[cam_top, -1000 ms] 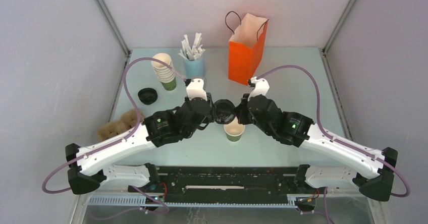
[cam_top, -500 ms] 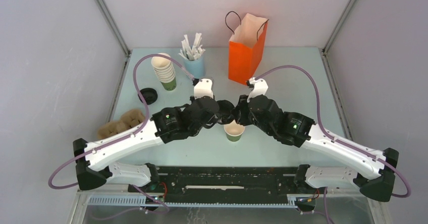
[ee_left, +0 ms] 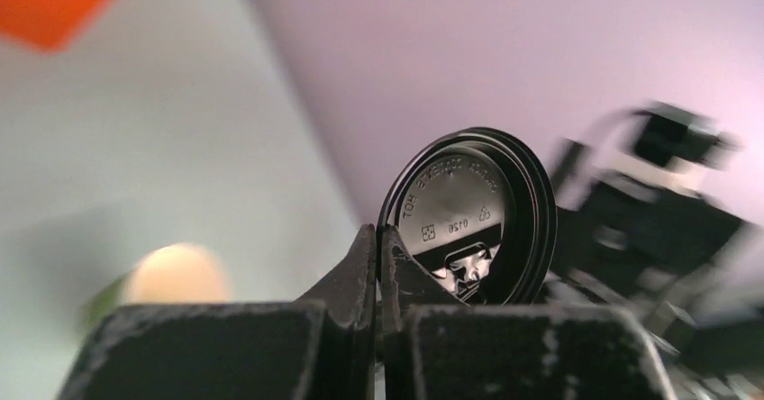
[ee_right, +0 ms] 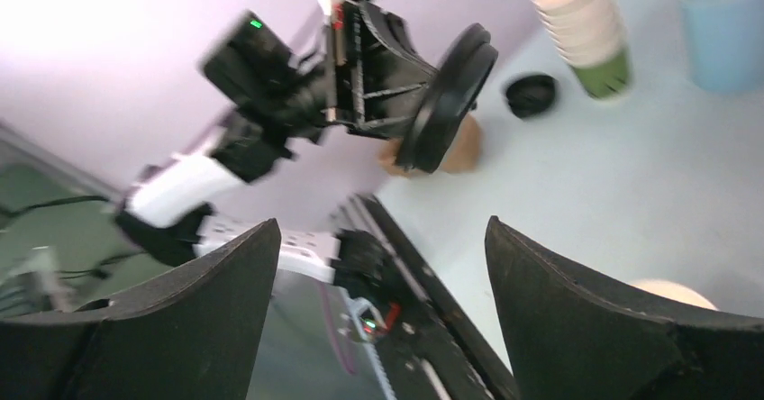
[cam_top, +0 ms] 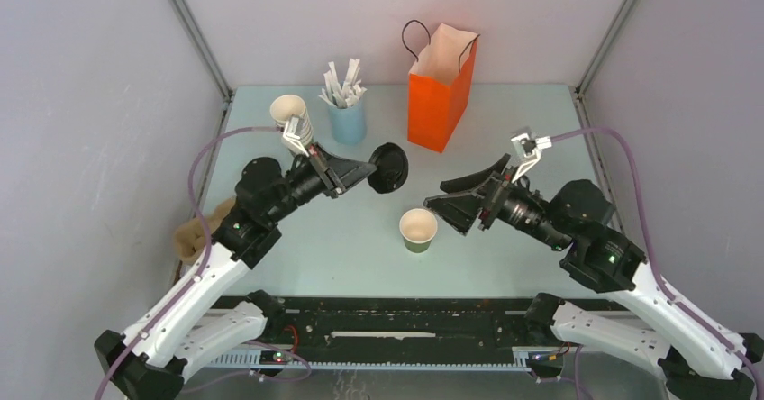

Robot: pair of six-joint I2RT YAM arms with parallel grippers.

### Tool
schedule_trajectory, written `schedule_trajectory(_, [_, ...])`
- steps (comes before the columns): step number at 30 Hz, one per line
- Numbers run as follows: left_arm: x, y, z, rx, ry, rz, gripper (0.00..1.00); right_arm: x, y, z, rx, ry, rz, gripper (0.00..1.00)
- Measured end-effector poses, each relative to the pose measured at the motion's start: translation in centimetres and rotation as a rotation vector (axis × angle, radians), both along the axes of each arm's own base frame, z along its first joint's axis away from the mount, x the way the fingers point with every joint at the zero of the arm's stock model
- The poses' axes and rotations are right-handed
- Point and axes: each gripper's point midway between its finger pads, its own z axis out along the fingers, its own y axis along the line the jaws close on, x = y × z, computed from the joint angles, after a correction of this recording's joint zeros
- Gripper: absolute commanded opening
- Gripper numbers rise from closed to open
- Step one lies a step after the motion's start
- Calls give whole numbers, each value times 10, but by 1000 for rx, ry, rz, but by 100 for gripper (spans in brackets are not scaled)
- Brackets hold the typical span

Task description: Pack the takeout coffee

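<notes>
The takeout coffee's small green cup [cam_top: 418, 230] stands open at the table's middle, its cream inside showing; it appears blurred low in both wrist views [ee_left: 176, 274] [ee_right: 676, 293]. Its round black lid [cam_top: 389, 168] hangs on edge in the air, back and left of the cup. My left gripper [cam_top: 371, 171] is shut on the lid's rim [ee_left: 477, 206], its fingertips [ee_left: 365, 247] pressed together. My right gripper [cam_top: 434, 195] hovers just right of the cup, jaws wide and nothing between them [ee_right: 382, 222]. In the right wrist view the held lid [ee_right: 448, 98] is seen edge-on.
An orange paper bag [cam_top: 441, 80] stands open at the back centre. A light blue cup of white sticks [cam_top: 347, 116] and a stack of cups [ee_right: 590, 40] are at the back left. A spare black lid [ee_right: 531, 94] lies near the stack. A cardboard carrier [cam_top: 191, 236] sits at the left edge.
The arms, which met over the cup, have drawn apart. The right gripper let go of the lid and opened wide. The left gripper shut on the lid and lifted it straight up.
</notes>
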Motion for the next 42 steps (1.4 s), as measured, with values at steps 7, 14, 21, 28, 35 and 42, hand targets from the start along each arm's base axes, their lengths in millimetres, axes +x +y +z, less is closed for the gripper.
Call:
schedule_trajectory(7, [-55,-19,115,-453,-190,-343,0,-13,21,55,278,-28,173,100])
schedule_trajectory(14, [-91,-7,156,-622,-293,-495,0,-15,52,77,415,12,321,100])
schedule_trajectory(21, [-88,-11,148,-645,-251,-520,0,-28,81,80,436,56,418,100])
schedule_trajectory(28, [-88,-11,149,-653,-251,-523,0,-44,87,92,467,44,457,100])
schedule_trajectory(35, [-82,-14,140,-645,-229,-518,0,-44,86,98,476,34,440,100])
schedule_trajectory(42, [-81,-15,139,-641,-227,-514,0,-42,86,100,476,31,422,100])
